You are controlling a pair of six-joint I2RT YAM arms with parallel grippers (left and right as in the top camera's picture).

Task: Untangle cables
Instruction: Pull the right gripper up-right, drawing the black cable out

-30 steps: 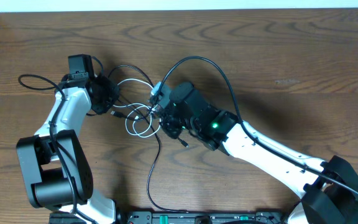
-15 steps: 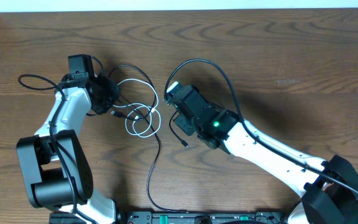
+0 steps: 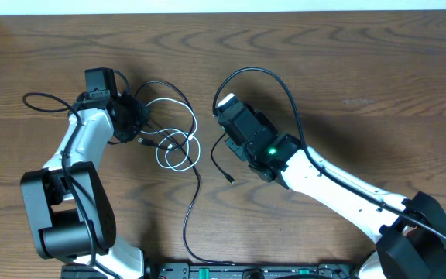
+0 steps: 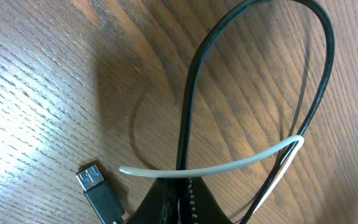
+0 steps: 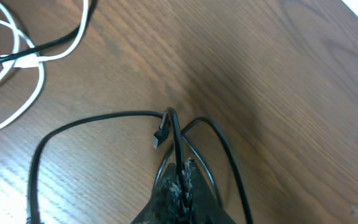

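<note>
On wood table (image 3: 362,62): nowhere near untangled yet.
Clamped shut on black cable (image 4: 186,124) with left gripper (image 4: 180,186), pinching another black cable with right gripper (image 5: 178,163); white cable (image 4: 229,165) looped across the first, crossings left to clear.

No writing, label, brand, number or sign can be read in any view. Nothing is legible on the black cable (image 4: 188,112), the white cable (image 4: 229,165), the plug (image 4: 101,193) with its blue insert, the left arm (image 3: 84,143), the right arm (image 3: 339,198) or the tabletop (image 3: 378,77).
</note>
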